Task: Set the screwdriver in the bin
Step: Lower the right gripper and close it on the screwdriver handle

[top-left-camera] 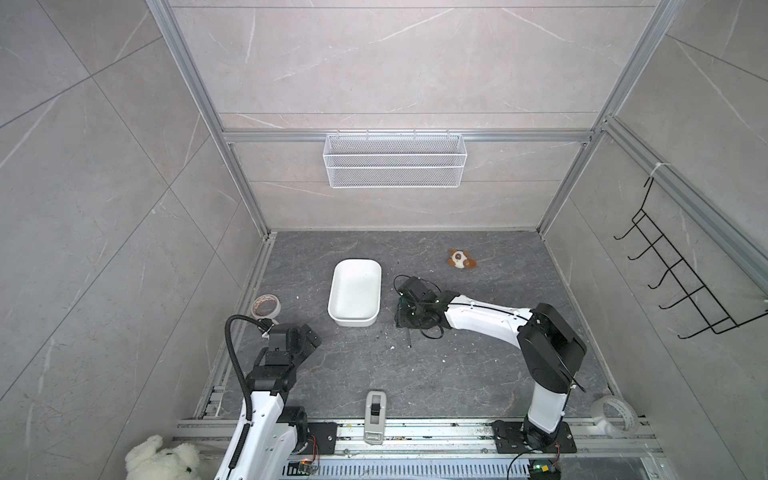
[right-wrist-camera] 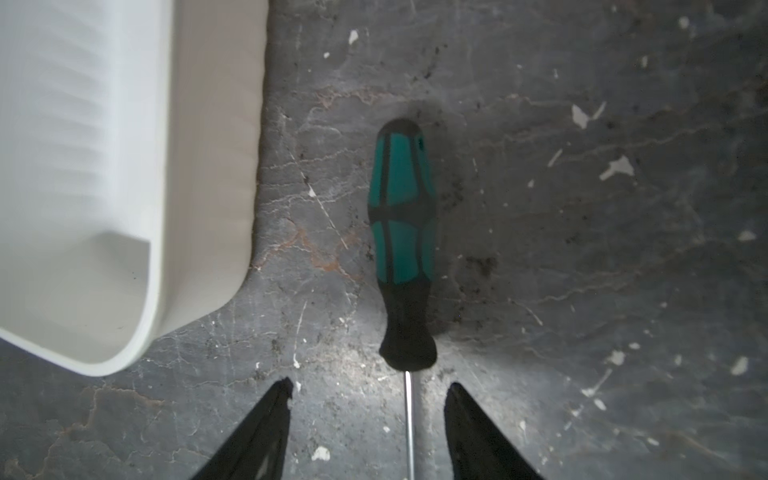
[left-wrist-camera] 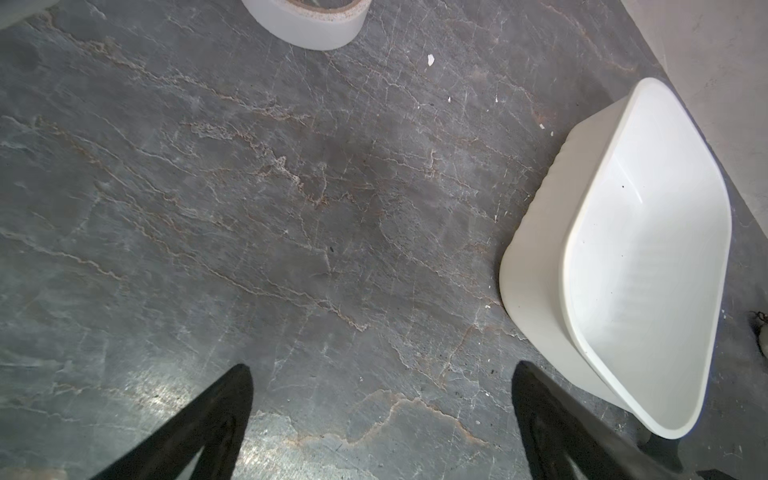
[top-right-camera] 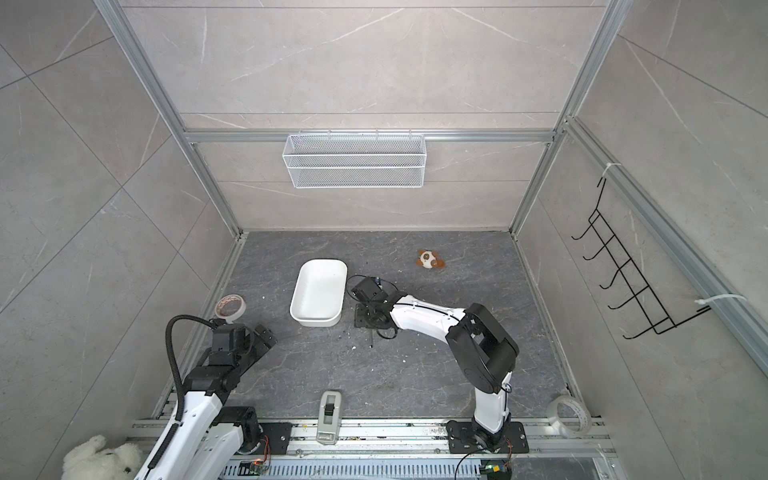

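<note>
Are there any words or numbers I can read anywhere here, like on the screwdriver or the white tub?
No text can be read in any view.
The screwdriver handle: green and black panels only, no brand visible.
The bin: plain white, no label.
The tape dispenser: any marking too small to read.
The clear tape roll: faint marks, too small to read.

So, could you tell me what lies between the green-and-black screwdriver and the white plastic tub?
Only bare, pale-flecked dark stone tabletop, in the right wrist view, separates the green-and-black screwdriver from the white plastic tub.
</note>
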Robot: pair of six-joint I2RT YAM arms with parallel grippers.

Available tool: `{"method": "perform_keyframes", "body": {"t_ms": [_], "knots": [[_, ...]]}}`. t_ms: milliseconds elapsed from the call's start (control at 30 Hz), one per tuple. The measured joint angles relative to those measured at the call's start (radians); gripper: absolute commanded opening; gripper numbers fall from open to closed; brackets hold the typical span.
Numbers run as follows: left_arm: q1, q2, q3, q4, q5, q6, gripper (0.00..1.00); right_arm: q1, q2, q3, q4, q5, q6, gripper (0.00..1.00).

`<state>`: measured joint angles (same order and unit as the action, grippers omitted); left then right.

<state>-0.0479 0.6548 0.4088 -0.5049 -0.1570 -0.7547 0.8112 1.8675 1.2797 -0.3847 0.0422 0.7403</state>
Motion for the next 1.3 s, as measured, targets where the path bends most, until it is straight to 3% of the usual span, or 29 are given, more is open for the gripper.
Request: {"method": "perform_keyframes", "body": {"t_ms": [200,900,1300], "knots": [[0.0,0.054,0.0,0.005,0.0,0.0,1.0,-0.006,0.059,0.089,-0.069,0.011,-0.014,0.51],[0.0,0.064,0.0,0.006,0.0,0.0,1.0,-0.037,0.199,0.166,-0.143,0.01,-0.056,0.4],[0.0,0.065,0.0,0.008,0.0,0.0,1.0,-0.039,0.201,0.169,-0.137,0.005,-0.056,0.27]]}}
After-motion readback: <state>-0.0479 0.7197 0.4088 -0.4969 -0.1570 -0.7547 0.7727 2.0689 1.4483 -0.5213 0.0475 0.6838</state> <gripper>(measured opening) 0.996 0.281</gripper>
